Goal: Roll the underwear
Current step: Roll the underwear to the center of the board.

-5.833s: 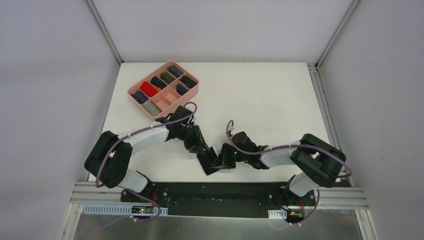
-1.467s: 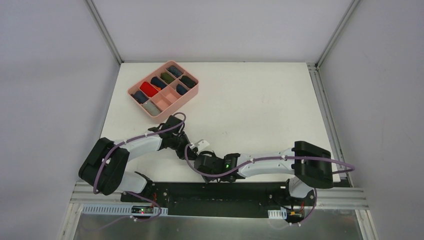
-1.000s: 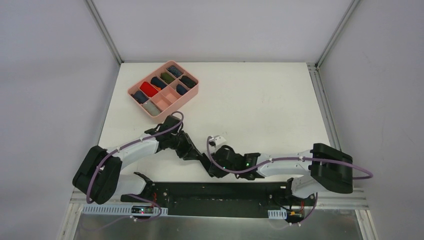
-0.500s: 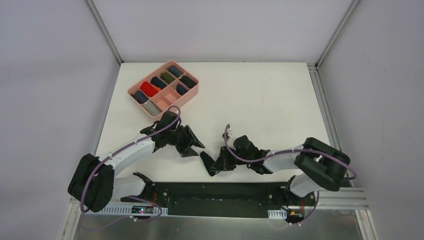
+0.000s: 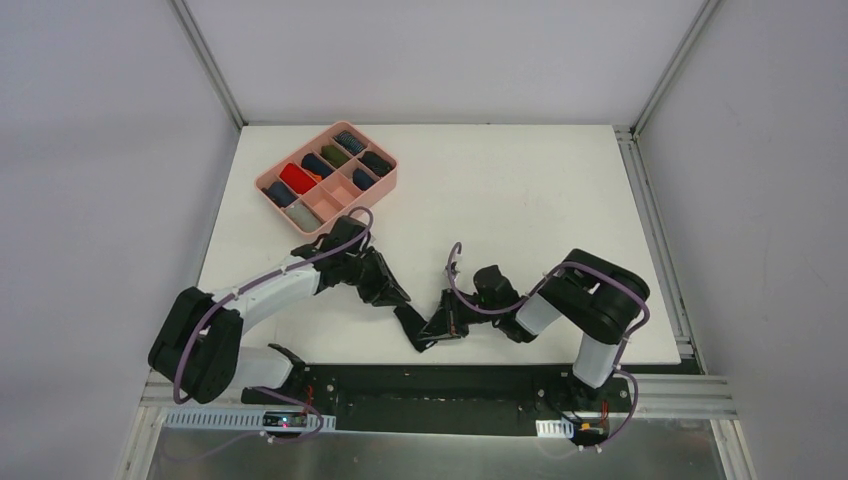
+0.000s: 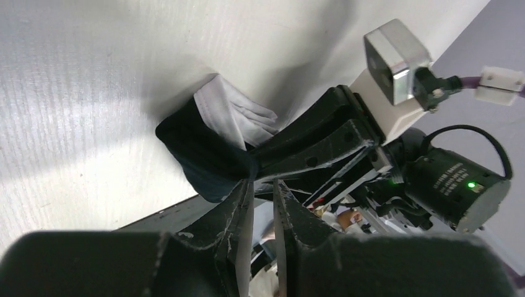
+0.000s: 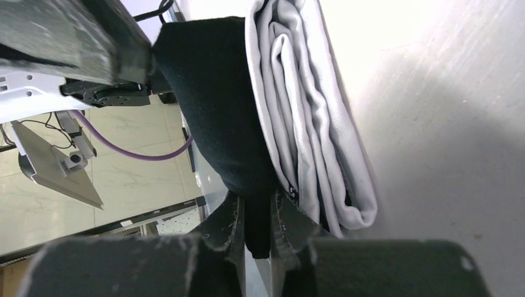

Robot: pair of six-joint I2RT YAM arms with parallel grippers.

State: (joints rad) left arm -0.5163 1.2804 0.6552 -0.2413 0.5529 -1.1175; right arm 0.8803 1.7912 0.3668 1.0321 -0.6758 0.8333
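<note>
Both arms low, jaws on underwear (image 5: 413, 328)

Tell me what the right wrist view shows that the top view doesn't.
Only the right wrist view: the right hand shut on the black briefs, with pale grey folded cloth lying against them. Only the top view: the pink tray at the far left of the table. Both: the black briefs near the table's front edge, and the left hand at their other end.
</note>
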